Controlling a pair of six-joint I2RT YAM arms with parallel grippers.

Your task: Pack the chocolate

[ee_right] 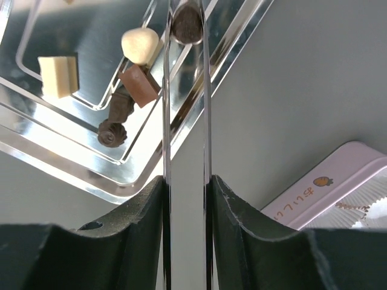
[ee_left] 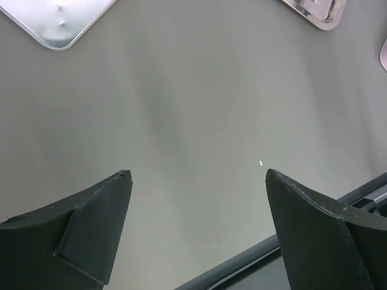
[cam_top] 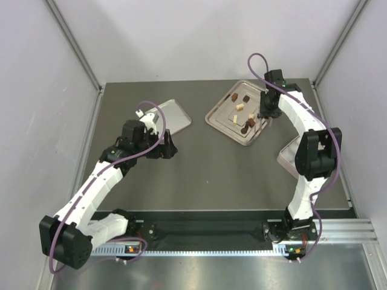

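R gripper (cam_top: 267, 118) jaws nearly closed: two thin metal blades run fwd from its black fingers w/ only a slim gap. A dark round piece (ee_right: 186, 24) sits right btwn the blade tips, filling the gap; both blades look to touch it. Can't tell if it's lifted off the tray (cam_top: 213, 121). Rest of the chocolate (cam_top: 240, 107) lies on that tray, all to the L of the blades. A cream rounded piece (ee_right: 140, 45) is just beside the L blade, a brown square piece (ee_right: 140, 84) below it, also hard against the blade. A dark swirl piece (ee_right: 110, 134) is nearer the wrist, a cream square (ee_right: 58, 75) further L. Pink box (ee_right: 326, 199) lies R of the jaws, back toward the wrist, off the tray.

L gripper (ee_left: 198, 175) jaws spread wide, nothing btwn them, only bare grey table (ee_left: 193, 90) ahead. Second tray (ee_left: 54, 24) lies fwd-L of the jaws, well apart.
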